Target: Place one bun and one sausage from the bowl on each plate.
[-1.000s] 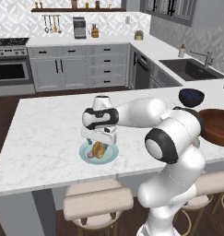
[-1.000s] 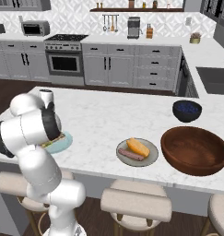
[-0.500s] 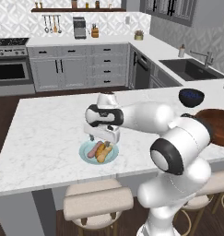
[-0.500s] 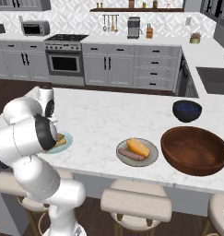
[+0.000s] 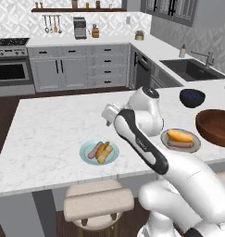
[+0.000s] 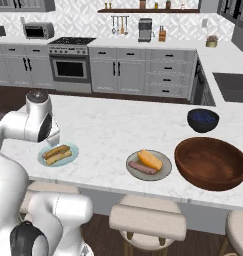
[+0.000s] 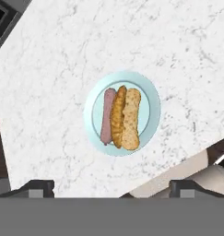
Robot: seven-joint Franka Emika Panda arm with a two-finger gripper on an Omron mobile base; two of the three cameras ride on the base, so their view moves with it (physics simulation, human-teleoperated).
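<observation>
So the light blue plate [image 5: 99, 152] sits near the front edge of the island counter [image 5: 49, 125], toward its left half as the base cameras see it, and it's got a bun [image 7: 131, 119] and a sausage [image 7: 107, 115] lying side by side on it, but not touching each other. There also seems to be a darker golden strip between them in the hand view; it looks separate from the bun, hard to say what it is. The grey plate [image 6: 149, 165] is further right along that same front edge, just beside the big wooden bowl [image 6: 212, 163], and it carries an orange-ish bun and a pinkish sausage too. The bowl looks empty from the right base view, at least nothing is visible inside it. The small navy bowl [image 6: 203, 120] sits behind it, closer to the back edge. The gripper [image 7: 111, 186] hangs well above the blue plate with its jaws spread wide and nothing between them, so it's carrying nothing. Judging from this, the placing looks done: both plates have their pair. The step in hand reads as the release and lift-off from the blue plate. The next move probably just calls for the arm to pull clear without clipping the plate, and maybe a check that each plate really has one of each.
</observation>
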